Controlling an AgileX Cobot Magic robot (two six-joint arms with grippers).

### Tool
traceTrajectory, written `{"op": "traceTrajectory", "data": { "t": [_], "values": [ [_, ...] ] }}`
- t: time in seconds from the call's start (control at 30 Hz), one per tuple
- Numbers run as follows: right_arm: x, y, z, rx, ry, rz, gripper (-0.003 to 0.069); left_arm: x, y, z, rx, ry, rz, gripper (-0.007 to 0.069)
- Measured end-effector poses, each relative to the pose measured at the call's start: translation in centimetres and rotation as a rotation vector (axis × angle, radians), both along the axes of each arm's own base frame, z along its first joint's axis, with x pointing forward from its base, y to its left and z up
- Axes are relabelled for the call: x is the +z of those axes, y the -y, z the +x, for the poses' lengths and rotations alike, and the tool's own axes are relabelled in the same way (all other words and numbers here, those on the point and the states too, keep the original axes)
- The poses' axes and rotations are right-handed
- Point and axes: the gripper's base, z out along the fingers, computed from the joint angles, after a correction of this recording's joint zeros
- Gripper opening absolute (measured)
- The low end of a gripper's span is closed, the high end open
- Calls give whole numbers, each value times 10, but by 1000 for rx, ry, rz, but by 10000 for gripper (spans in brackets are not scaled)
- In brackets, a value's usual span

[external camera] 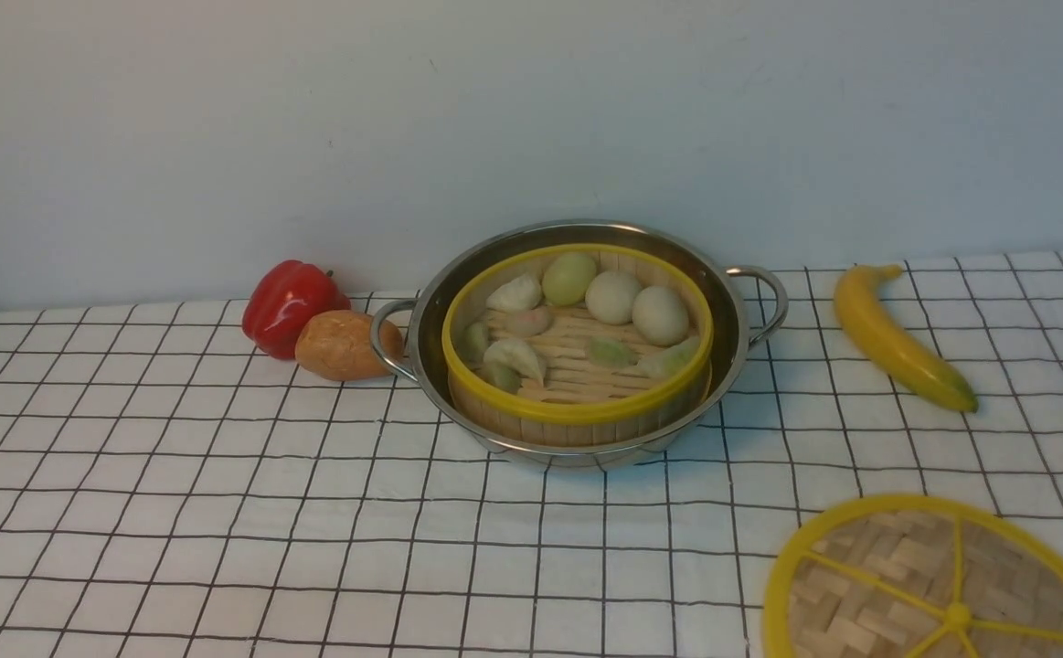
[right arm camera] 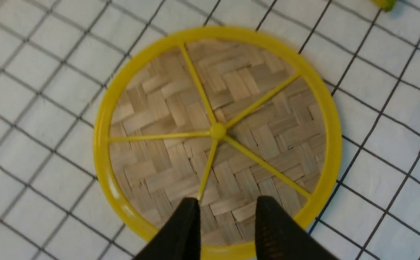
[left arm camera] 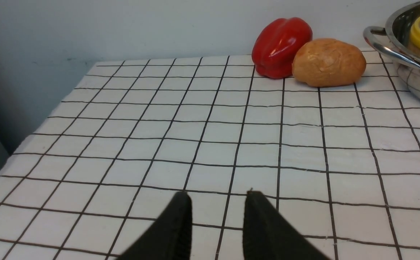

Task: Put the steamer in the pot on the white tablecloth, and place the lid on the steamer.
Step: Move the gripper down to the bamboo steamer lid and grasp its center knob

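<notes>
Steamer [external camera: 577, 366] sits inside pot [external camera: 734, 347] on white tablecloth [external camera: 220, 512]; lid [right arm camera: 181, 108] lies flat on the cloth, well apart, front right. Right gripper [right arm camera: 228, 199] hovers above lid, jaws parted, empty; left gripper [left arm camera: 217, 195] likewise parted, empty, over bare cloth.

place: mock kitchen tabletop (staged) | evidence: gridded tablecloth [external camera: 220, 512], pot [external camera: 586, 454], bare wall [external camera: 531, 110]

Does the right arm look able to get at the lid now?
Probably yes: the right gripper hangs above the lid, jaws apart, and nothing lies on it or in between.
</notes>
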Motion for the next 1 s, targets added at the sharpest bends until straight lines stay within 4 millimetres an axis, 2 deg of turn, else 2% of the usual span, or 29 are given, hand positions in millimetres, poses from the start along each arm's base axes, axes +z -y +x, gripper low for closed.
{"op": "traceTrajectory", "data": {
  "t": [0.1, 0.17, 0.3, 0.47, 0.7, 1.0],
  "values": [
    [-19, -14, 18, 102, -96, -97, 243, 0, 0, 0, 0, 0, 0, 203],
    [-25, -18, 23, 119, -118, -116, 243, 0, 0, 0, 0, 0, 0, 209],
    [-53, -36, 49, 79, -158, -119, 243, 0, 0, 0, 0, 0, 0, 220],
    [-71, -41, 60, 60, -223, -131, 258, 0, 0, 0, 0, 0, 0, 223],
    [-87, -45, 69, 49, -256, -124, 298, 0, 0, 0, 0, 0, 0, 241],
    [-104, -48, 82, 51, -249, -145, 302, 0, 0, 0, 0, 0, 0, 242]
  ]
}}
